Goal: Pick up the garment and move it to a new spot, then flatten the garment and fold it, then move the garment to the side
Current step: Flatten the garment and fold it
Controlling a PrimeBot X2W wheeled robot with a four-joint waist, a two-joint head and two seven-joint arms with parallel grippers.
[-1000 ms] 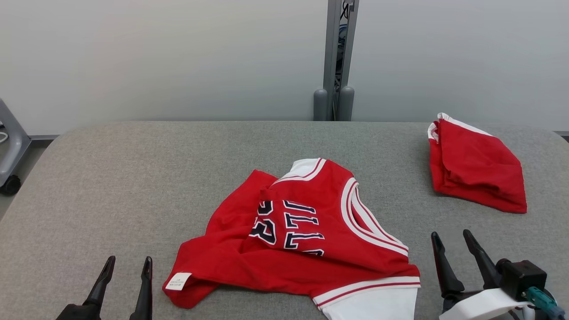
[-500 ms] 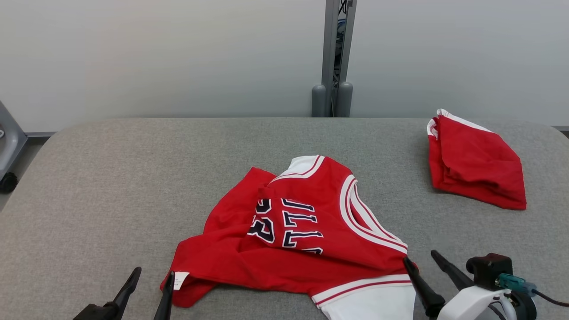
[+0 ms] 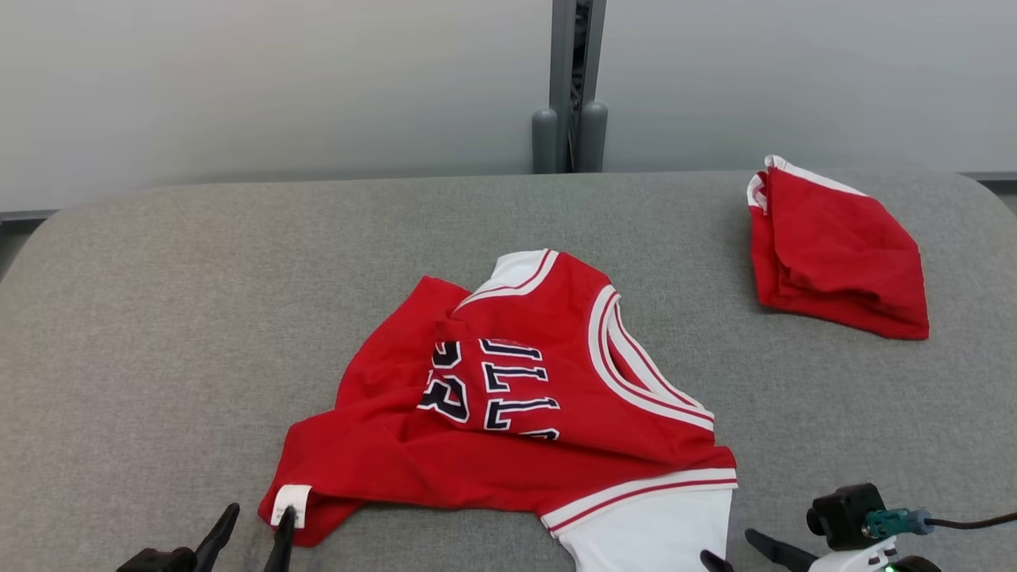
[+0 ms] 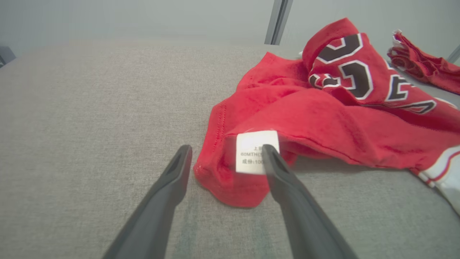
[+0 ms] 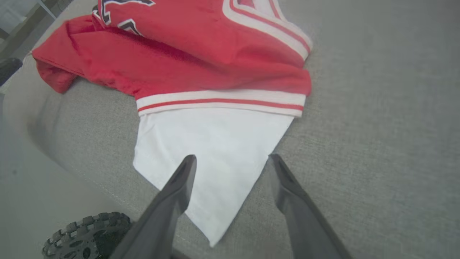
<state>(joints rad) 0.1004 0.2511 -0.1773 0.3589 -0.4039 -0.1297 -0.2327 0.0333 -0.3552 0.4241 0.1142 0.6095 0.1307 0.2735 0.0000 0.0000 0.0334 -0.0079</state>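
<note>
The garment [image 3: 516, 421] lies crumpled on the table [image 3: 159, 318] — no step is done yet. The left gripper [image 4: 226, 148] at its labelled corner and the right gripper [image 5: 231, 158] over its white part are both wide open, empty.

Most likely a robotics lab or test room. A wide table [image 3: 159, 278] covered in grey cloth stands against plain pale wall panels [image 3: 238, 79] joined by a grey metal post [image 3: 568, 79]. A knobbly rubber wheel [image 5: 86, 233] shows below the table's edge. A black camera block [image 3: 842, 508] trails a plugged-in cable [image 3: 969, 522].
</note>
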